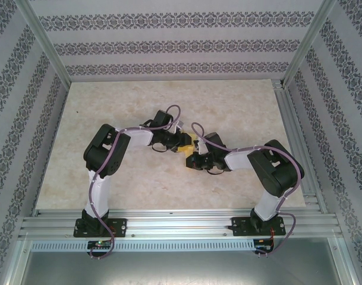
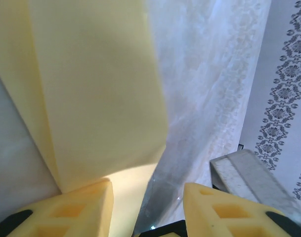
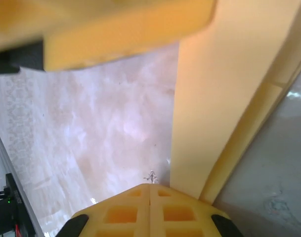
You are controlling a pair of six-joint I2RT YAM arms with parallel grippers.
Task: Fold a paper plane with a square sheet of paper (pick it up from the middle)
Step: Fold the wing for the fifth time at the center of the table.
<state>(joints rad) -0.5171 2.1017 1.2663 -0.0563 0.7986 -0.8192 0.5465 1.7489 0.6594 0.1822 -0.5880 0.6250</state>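
Two grippers sat tip to tip at table (image 1: 246,107) centre, paper (image 3: 214,98) between them. The folded narrow strip's long axis ran straight out from the right gripper (image 3: 150,186), which was fully closed; hold unclear. Left gripper (image 2: 148,190) stood part-open, paper against one finger (image 2: 81,207).

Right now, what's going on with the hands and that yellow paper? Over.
Left hand open, paper by one finger. Right hand shut, tips at the folded paper; grip unclear. Hands crowd each other over the table.

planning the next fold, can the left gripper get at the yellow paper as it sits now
Probably yes: the left gripper is open, with the paper right beside its tips and nothing between them. The shut right gripper crowds the paper too, so room looks tight.
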